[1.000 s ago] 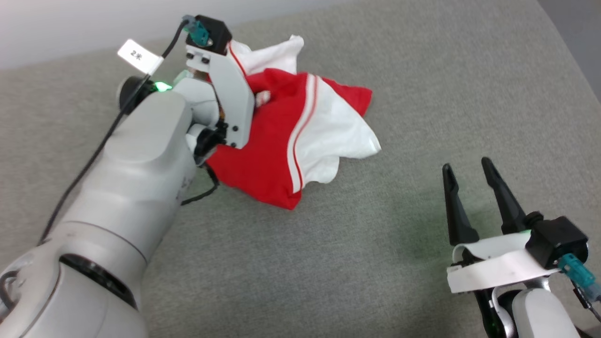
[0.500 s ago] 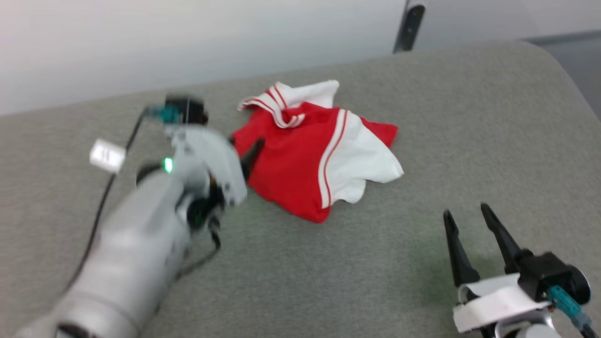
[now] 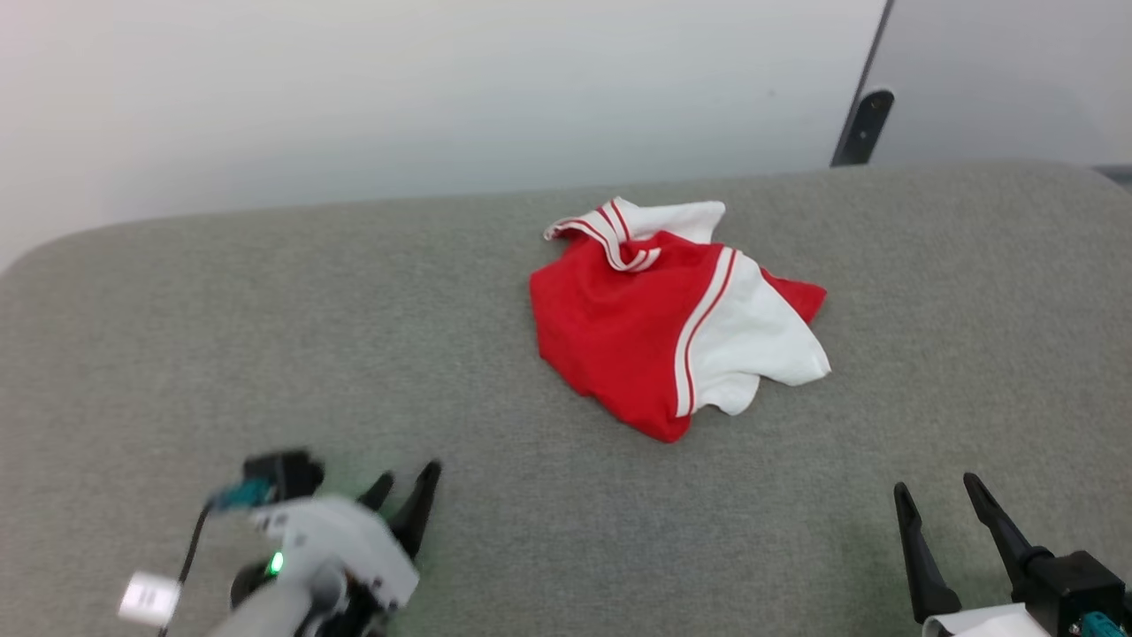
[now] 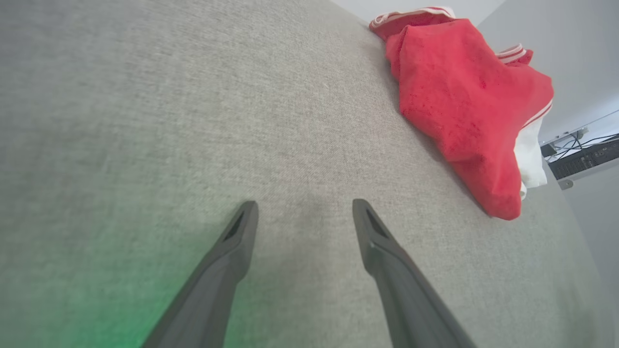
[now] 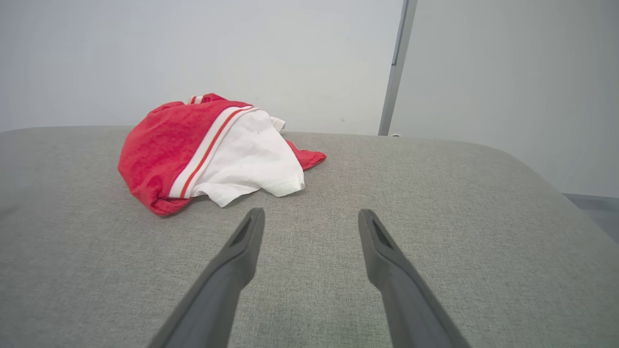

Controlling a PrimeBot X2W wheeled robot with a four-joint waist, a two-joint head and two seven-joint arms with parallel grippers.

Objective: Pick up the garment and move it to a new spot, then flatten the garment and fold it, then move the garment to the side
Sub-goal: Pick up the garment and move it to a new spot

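Cushion (image 3: 177,354): left jaws now off garment (image 3: 619,336)

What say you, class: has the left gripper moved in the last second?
Yes. The left gripper drew back toward the robot: it was at the garment and is now well clear of it.
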